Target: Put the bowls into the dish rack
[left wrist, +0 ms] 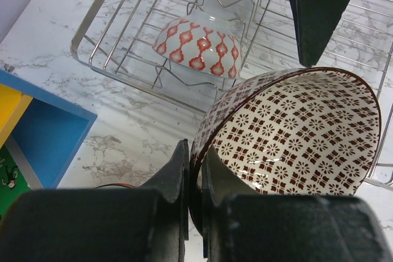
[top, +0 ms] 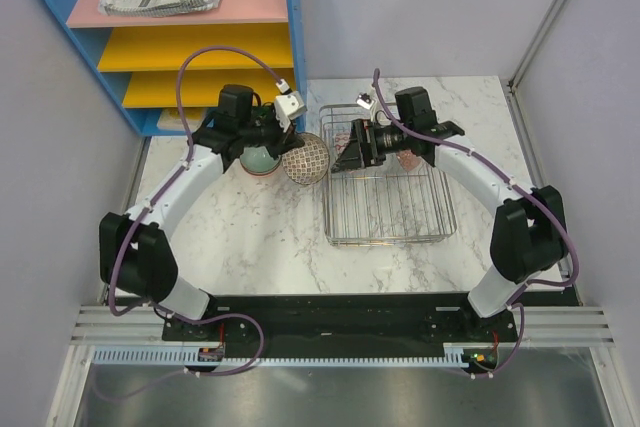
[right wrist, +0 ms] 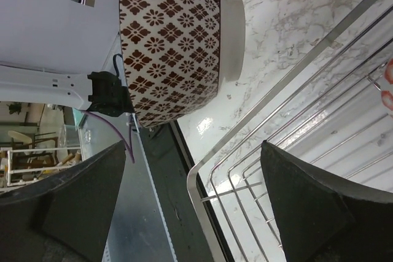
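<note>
Left claw: The left claw (left wrist: pixel 193 159) is clamped on the rim of the mesh-patterned bowl (left wrist: pixel 288 133), one finger inside the wall and one outside.
Bowl in hand: It is held roughly upright, off the table (top: pixel 250 237) and just beside the left wall of the dish rack (top: pixel 390 212), foot turned down toward the table.
Right claw: The right claw (right wrist: pixel 191 164) hangs over the rack's left wall, beside the held bowl, fingers spread wide and gripping nothing.
Already racked: A red-and-white bowl (left wrist: pixel 199 44) rests tipped among the tines.
Waiting: A pale green bowl (top: pixel 260 160) sits on the table under the left arm.
Doing it well: The step looks to be handing the bowl to the right claw. Keep the bowl steady and bring its free rim between the right claw's fingers. Loosen the grip only once the right claw holds the bowl. The right claw sits close to that path and is there to take the bowl.
Hard to see: The right arm covers the rack's far corner from above. Only a sliver of another patterned bowl shows at the top edge of the left wrist view, so the racked count is uncertain. The held bowl's height over the table cannot be judged.
</note>
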You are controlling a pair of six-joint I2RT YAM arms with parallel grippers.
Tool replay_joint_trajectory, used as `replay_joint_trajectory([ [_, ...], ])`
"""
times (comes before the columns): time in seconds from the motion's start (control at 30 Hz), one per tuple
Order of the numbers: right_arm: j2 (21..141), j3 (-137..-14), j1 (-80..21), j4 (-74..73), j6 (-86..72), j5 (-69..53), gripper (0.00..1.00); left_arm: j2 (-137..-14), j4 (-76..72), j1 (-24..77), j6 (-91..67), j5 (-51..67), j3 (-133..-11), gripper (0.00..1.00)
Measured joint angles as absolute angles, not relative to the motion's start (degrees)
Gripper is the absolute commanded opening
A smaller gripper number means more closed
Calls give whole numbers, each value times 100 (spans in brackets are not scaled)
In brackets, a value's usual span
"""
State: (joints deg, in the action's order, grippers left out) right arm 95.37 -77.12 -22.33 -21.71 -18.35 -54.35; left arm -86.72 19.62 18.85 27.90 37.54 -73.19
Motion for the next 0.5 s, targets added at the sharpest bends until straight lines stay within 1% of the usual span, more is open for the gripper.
replay_joint_trajectory([
  [0.27,9522,-7393,-2233,-1256,-2394,-5760,98,-8774,2110,2261,2768,3809,-7546,2],
  [0.5,9507,-7330,-2233,-923,-2598,-5769,98,-8774,2388,2729,2777,3813,-7548,2],
])
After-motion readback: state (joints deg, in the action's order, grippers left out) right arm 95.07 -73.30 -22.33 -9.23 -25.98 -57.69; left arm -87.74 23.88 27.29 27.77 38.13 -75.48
